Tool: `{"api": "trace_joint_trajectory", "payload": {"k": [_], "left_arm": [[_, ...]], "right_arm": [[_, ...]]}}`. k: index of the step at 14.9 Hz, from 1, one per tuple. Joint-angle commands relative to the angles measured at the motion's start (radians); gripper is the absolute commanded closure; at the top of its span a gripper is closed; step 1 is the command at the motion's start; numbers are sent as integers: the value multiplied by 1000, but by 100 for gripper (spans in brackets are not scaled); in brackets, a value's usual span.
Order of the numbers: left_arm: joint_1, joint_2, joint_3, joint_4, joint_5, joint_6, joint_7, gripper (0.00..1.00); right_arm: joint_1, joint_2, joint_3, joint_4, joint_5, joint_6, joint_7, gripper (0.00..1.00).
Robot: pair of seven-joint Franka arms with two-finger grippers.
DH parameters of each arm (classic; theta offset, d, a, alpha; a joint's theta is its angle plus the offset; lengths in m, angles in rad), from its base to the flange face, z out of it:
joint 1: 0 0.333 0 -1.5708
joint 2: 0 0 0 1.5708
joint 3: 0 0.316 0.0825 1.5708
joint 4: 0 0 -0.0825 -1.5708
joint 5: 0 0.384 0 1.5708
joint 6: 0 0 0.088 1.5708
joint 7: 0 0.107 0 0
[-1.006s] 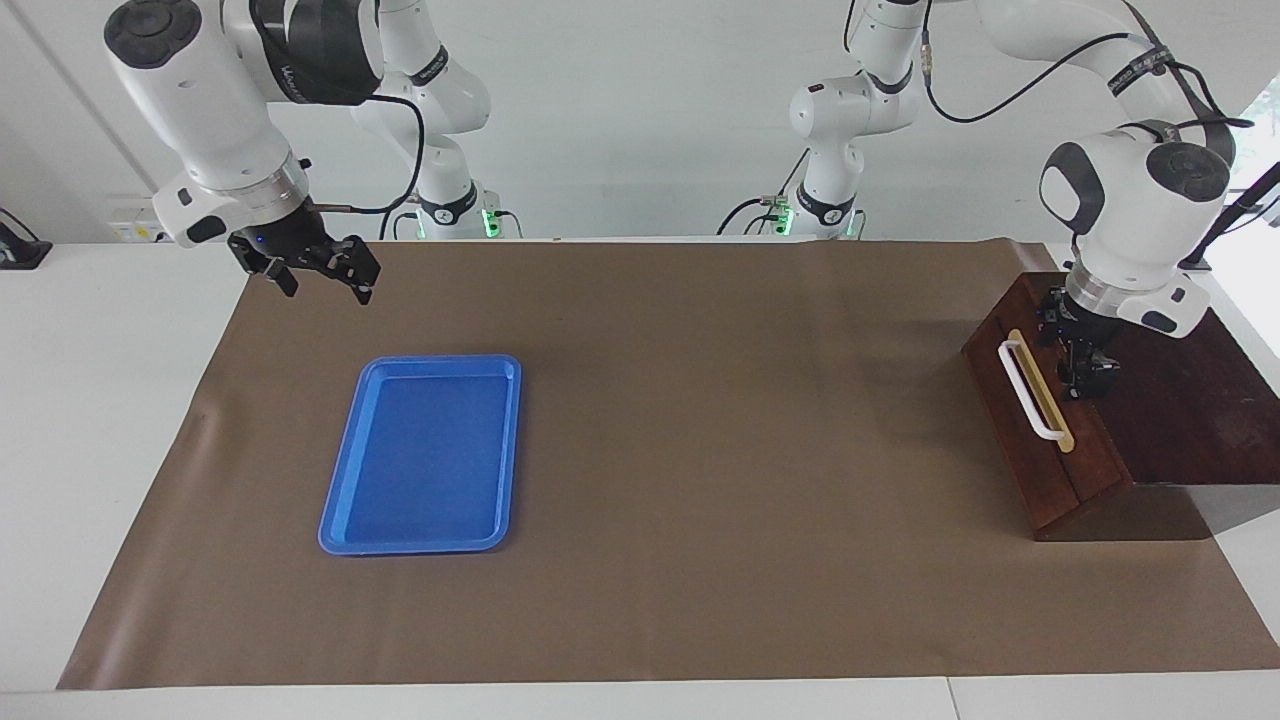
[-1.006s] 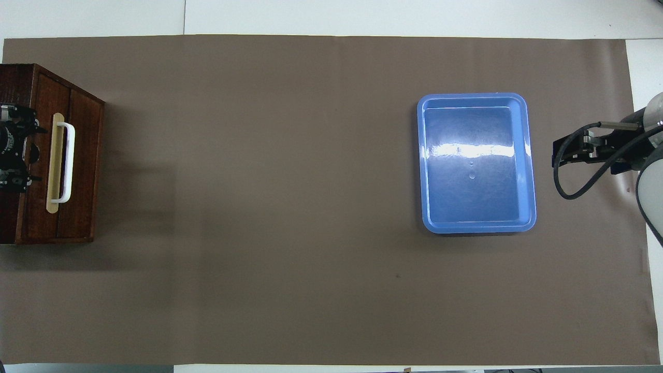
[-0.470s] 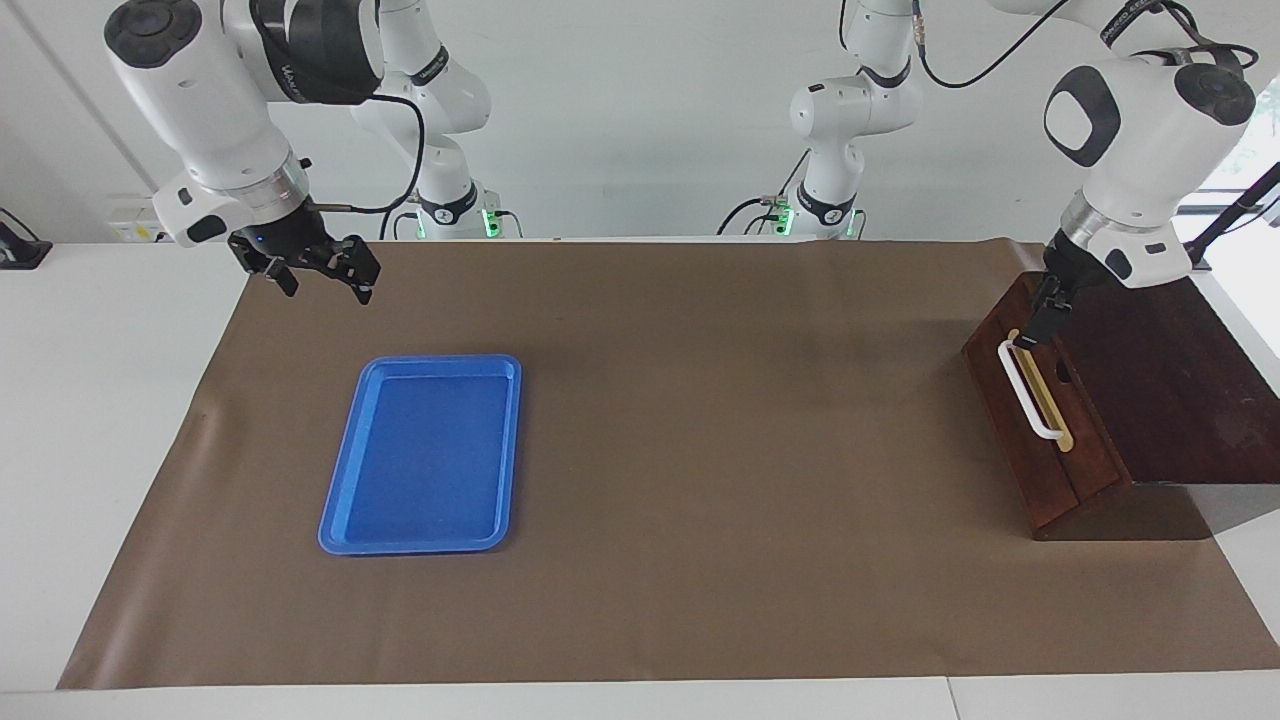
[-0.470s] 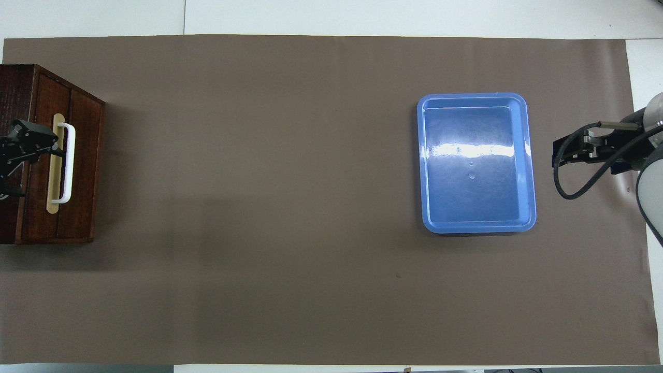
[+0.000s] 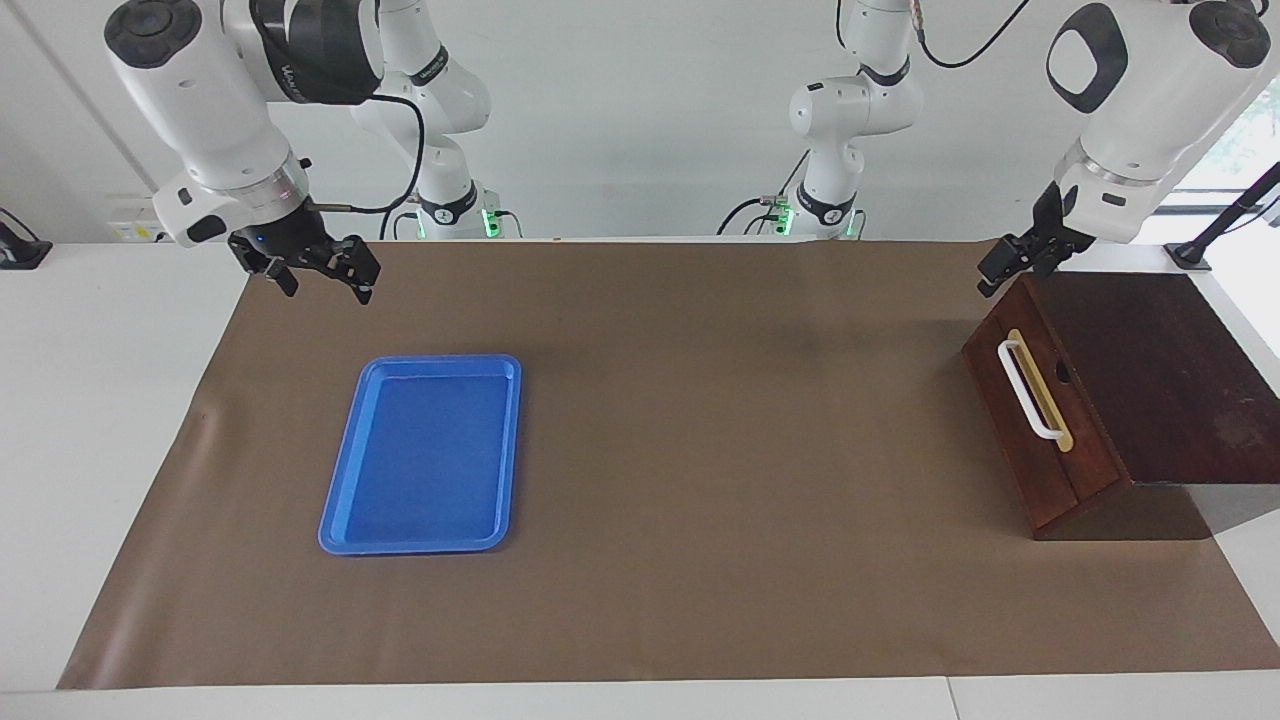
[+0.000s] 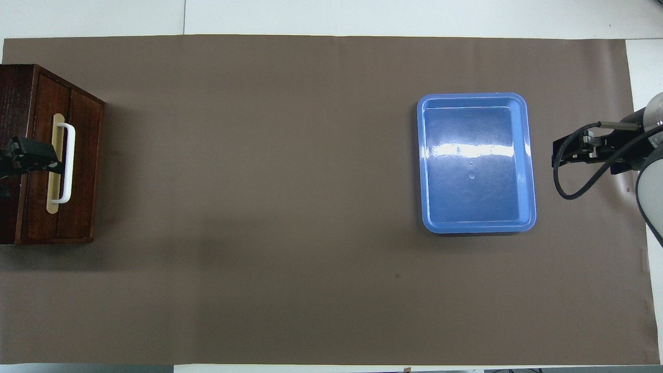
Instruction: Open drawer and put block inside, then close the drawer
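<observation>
One shut drawer (image 5: 1040, 420), one blue tray (image 5: 345, 500), two claws (image 5: 318, 268) (image 5: 1012, 265) both apart.

I see two glossy white arms with dark grey joint caps, black cables looped along their links, green lights at the bases, and small black grippers on silver wrist rings.

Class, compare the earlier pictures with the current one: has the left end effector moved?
Yes. The left end effector has risen from just above the drawer near its white handle and now hangs over the box's front by the middle of the handle.
</observation>
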Motion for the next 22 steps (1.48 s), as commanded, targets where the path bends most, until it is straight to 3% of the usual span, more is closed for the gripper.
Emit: {"api": "trace_joint_trajectory", "payload": {"k": [1,6,22], "left_arm": [[-46,34,9,84,-16,-73,74,0],[-55,79,20,89,-16,-64,185,0],[-55,46,7,109,-10,-46,192,0]], "right_arm": [[-12,-22,12,-23,-12,-2,16,0],[-12,-22,12,-23,-12,-2,16,0],[-12,-22,12,-23,-12,-2,15,0]]}}
